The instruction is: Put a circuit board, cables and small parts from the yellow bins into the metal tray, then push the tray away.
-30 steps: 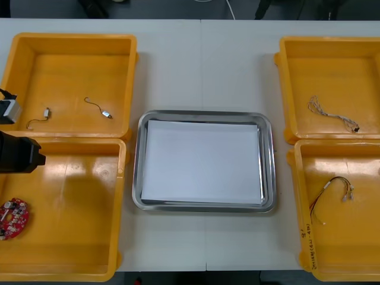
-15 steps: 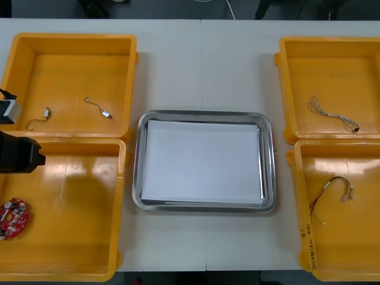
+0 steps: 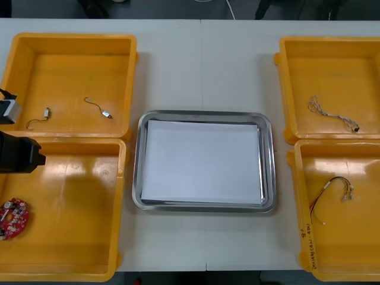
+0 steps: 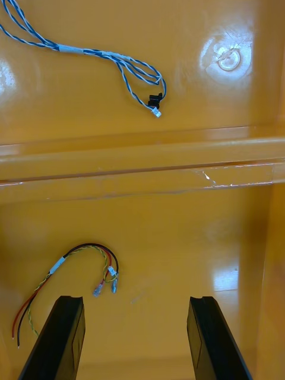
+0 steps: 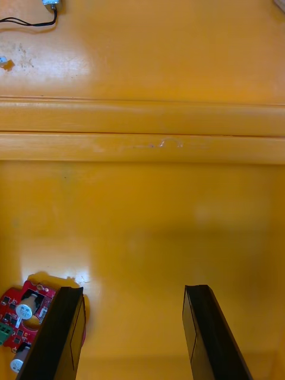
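Currently: my left pincer (image 5: 132,291), wide, over near-left yellow bin (image 3: 71,237), round red circuit board (image 5: 21,314) beside one finger; my right pincer (image 4: 135,300), wide, near red-and-yellow cable (image 4: 89,261); metal tray (image 3: 268,160), white inside, centre of desk (image 3: 202,59).

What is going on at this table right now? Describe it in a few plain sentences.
Nothing is held yet. The left claw hangs open over the near left yellow bin, close to the round red circuit board. The right claw hangs open over the near right yellow bin, beside the red and yellow cable. The metal tray, white inside, holds none of the parts so far.
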Tool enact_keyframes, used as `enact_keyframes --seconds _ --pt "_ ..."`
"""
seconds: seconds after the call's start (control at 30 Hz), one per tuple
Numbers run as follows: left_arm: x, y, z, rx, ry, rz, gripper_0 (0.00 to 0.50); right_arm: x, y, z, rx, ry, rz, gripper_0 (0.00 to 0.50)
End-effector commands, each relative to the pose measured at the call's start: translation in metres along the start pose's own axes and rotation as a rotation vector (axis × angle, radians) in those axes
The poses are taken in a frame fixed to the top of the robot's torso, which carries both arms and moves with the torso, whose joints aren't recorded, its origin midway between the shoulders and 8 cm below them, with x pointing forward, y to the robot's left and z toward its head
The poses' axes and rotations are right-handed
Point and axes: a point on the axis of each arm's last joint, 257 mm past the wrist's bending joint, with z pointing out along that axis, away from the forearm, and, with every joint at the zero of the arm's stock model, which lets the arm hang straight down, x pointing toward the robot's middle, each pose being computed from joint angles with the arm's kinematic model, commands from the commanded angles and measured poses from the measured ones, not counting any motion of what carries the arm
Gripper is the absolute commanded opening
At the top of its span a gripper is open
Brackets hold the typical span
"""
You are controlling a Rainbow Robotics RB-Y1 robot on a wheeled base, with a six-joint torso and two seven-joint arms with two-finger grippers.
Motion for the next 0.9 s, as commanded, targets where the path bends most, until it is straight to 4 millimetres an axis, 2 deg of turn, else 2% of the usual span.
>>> enact_keyframes --seconds 0.03,0.9 --pt "-0.0152 0.0079 -0.0127 -0.036 -0.028 0.125 0.479 0.0022 0.0038 -0.0021 0.005 -0.001 -0.067 0.5" --pt "-0.0152 0.0079 -0.0127 -0.036 -0.028 0.125 0.478 0.0022 0.0038 -0.0021 0.005 -0.001 -0.067 0.5"
